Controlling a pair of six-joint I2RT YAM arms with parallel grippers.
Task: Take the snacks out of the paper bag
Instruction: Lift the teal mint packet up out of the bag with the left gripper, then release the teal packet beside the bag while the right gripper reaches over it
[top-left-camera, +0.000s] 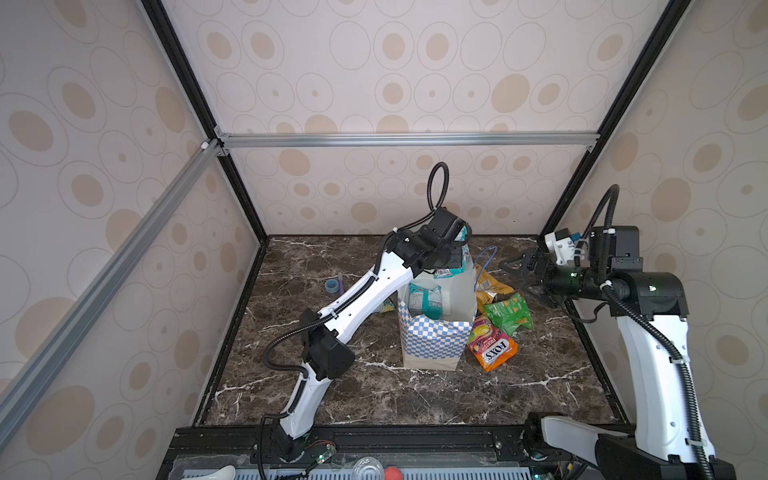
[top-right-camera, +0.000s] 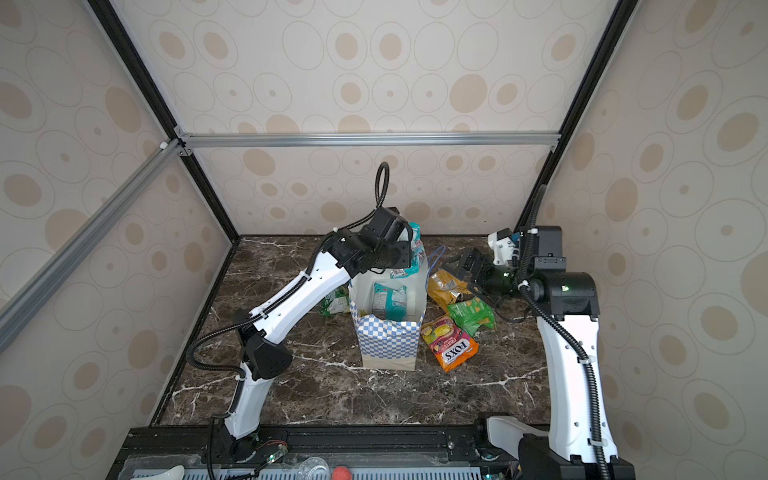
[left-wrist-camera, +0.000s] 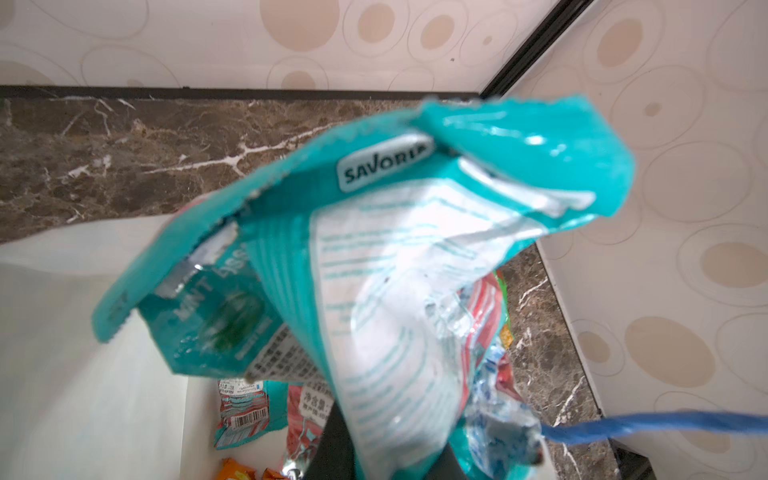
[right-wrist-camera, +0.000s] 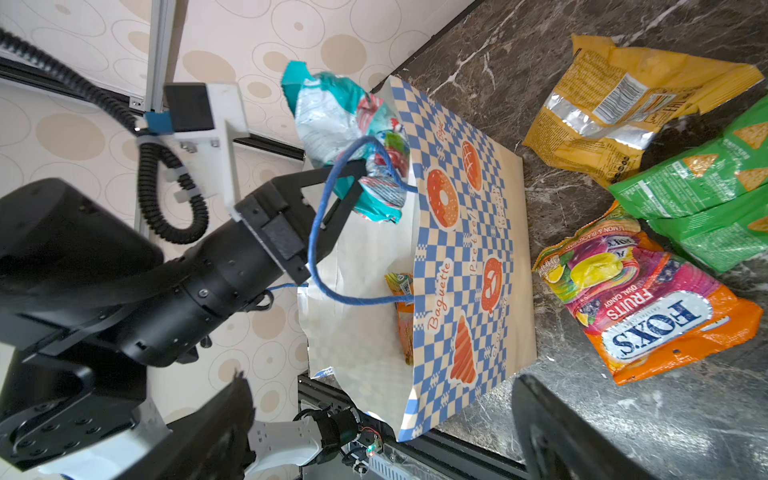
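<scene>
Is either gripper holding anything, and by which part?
The left gripper pinches a teal packet by its crumpled lower end, above the paper bag. The right gripper is open and empty.

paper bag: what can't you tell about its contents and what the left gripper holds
- Paper bag contents: in both top views the left arm covers part of the mouth; packets inside can't be counted.
- Left wrist view: the blurred teal packet covers its middle, the jaw tips showing at the bottom edge.
- Left gripper: in the right wrist view, whether it pinches one packet or several is unclear.
</scene>
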